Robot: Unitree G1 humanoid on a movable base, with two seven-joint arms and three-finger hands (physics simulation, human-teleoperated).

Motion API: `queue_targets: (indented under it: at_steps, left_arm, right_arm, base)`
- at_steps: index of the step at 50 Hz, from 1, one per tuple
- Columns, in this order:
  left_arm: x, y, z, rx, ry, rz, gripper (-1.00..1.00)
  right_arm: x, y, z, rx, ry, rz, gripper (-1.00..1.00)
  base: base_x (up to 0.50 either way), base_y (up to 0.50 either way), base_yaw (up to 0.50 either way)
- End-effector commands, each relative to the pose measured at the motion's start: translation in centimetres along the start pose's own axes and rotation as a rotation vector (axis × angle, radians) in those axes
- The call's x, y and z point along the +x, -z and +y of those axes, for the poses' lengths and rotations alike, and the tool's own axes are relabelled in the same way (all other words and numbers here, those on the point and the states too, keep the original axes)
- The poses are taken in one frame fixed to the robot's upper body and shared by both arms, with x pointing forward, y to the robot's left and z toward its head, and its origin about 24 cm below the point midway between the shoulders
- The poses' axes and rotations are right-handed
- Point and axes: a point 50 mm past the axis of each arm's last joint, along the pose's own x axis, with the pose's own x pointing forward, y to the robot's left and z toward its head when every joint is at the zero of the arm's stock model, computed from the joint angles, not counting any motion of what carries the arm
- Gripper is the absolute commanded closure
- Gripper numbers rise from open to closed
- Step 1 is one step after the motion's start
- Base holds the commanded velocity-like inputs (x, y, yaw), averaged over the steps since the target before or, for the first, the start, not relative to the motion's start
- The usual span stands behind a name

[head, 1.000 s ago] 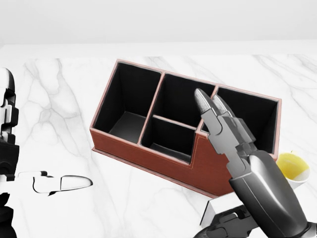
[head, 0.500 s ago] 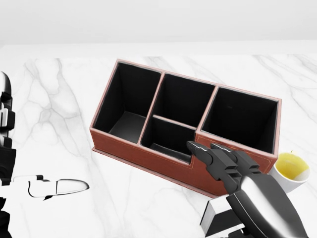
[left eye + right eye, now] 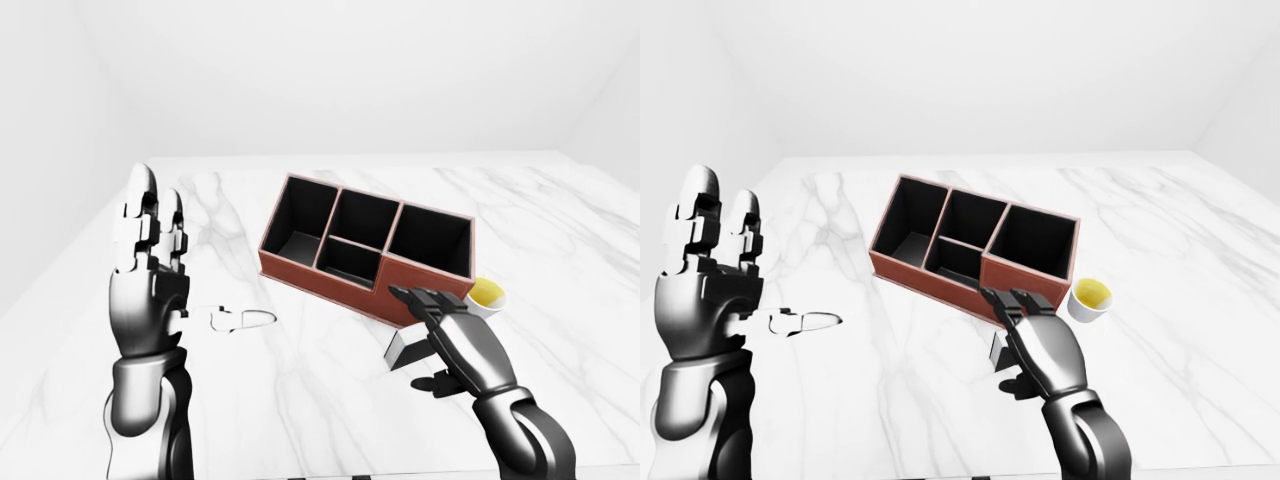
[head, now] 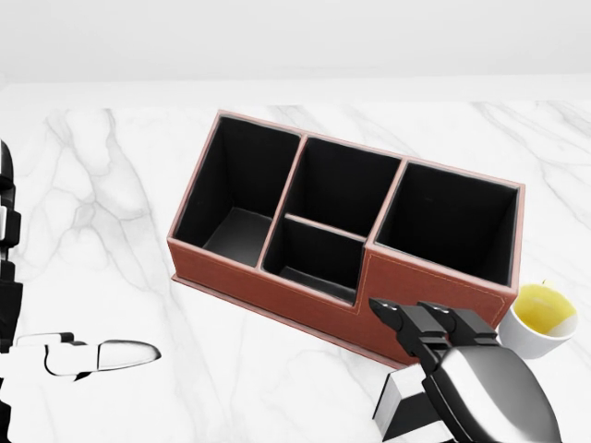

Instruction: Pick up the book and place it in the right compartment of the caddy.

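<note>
— Book [image 3: 405, 348] placement first: where do we see it?

— On the marble table [image 3: 300, 400], just near of the caddy [image 4: 277, 288], mostly under our right hand [image 3: 455, 335], whose fingers are held together, gripping nothing.

— Then we lower squarely, close on both covers, and mind the cup [image 3: 1087, 298].

— Left hand [image 3: 148, 265] is raised, fingers extended.
</note>
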Motion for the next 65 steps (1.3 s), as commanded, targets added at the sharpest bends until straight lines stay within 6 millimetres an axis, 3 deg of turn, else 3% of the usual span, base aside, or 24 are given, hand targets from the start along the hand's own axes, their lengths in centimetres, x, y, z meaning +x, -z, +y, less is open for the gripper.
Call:
queue_targets:
  at_steps: [1,29,46,65]
  left_arm:
    - [-0.2,-0.3,0.0,0.0,0.0,-0.011,-1.0]
    - [-0.6,0.0,0.2,-0.001,-0.003,0.014,-1.0]
    - [-0.9,0.7,0.5,-0.006,-0.01,0.049,-1.0]
    - [-1.0,0.9,0.6,-0.008,-0.012,0.061,-1.0]
  right_arm:
    - [-0.4,0.0,0.4,-0.041,-0.009,0.017,-0.56]
    - [-0.8,-0.1,0.7,-0.211,0.039,0.062,-0.49]
    - [0.1,-2.0,2.7,-0.388,0.025,-0.061,-0.5]
    - [0.8,0.4,4.7,-0.504,-0.012,-0.042,-0.49]
  base:
    - [0.0,0.0,0.0]
    - [0.0,0.0,0.0]
    - [0.0,0.0,0.0]
    - [0.0,0.0,0.0]
